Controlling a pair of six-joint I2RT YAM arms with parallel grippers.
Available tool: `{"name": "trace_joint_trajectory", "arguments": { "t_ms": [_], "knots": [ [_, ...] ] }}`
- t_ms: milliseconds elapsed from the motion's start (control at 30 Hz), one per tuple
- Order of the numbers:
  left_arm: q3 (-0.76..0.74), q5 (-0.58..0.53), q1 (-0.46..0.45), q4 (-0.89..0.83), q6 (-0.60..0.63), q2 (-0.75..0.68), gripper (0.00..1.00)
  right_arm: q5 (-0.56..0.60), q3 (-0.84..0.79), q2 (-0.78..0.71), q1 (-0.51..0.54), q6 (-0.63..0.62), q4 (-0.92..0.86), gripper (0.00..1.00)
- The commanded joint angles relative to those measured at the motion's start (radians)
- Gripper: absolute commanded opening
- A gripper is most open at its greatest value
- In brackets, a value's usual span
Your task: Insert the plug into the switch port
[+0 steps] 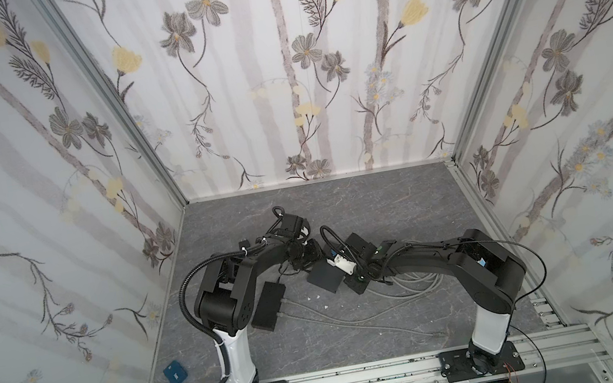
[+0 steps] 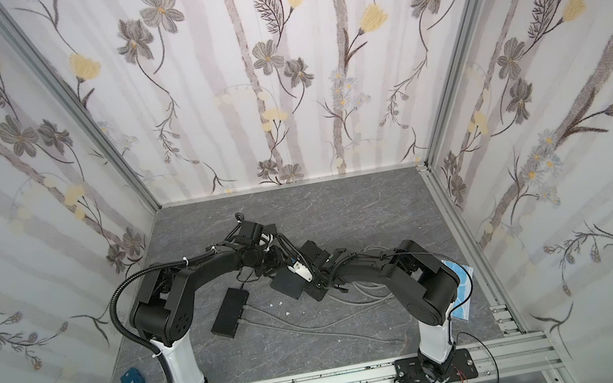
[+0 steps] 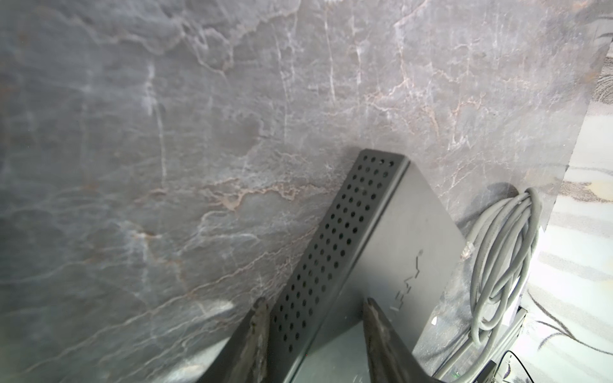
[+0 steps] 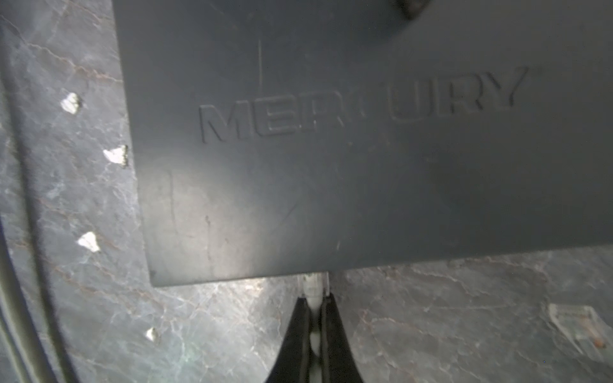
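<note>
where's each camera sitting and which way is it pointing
top view: high over the front rail, looking down and inward at the table; left arm and right arm show whole.
top view: same head, same heading; both arms meet at the switch.
left wrist: on the left arm, looking along the left gripper, which straddles the switch's perforated side.
right wrist: on the right arm, looking along the right gripper, shut on the plug at the switch's edge.
shared: both wrist views see the same switch.
</note>
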Motion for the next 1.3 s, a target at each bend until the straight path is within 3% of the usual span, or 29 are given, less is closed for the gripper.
{"name": "trace_joint_trajectory", "arguments": {
  "t_ms": [0,267,733,967,1267],
  "knots": [
    [-0.027,0.093,-0.016,0.008,-0.042,-0.009,0.47,0.018,0.013,-0.016,-0.002,0.011,0.097,0.0],
    [-0.032,0.113,-0.026,0.026,-0.044,0.005,0.47,-0.044,-0.025,-0.043,-0.003,-0.056,0.188,0.0],
    [-0.05,0.125,-0.066,0.04,-0.059,-0.025,0.47,0.014,0.038,0.007,-0.004,-0.044,0.209,0.0],
    [-0.08,0.133,-0.083,0.079,-0.079,-0.035,0.46,0.041,0.018,-0.005,-0.007,-0.036,0.308,0.0],
    [-0.08,0.143,-0.092,0.079,-0.079,-0.033,0.46,0.025,0.063,0.001,-0.008,-0.048,0.334,0.0]
  ]
}}
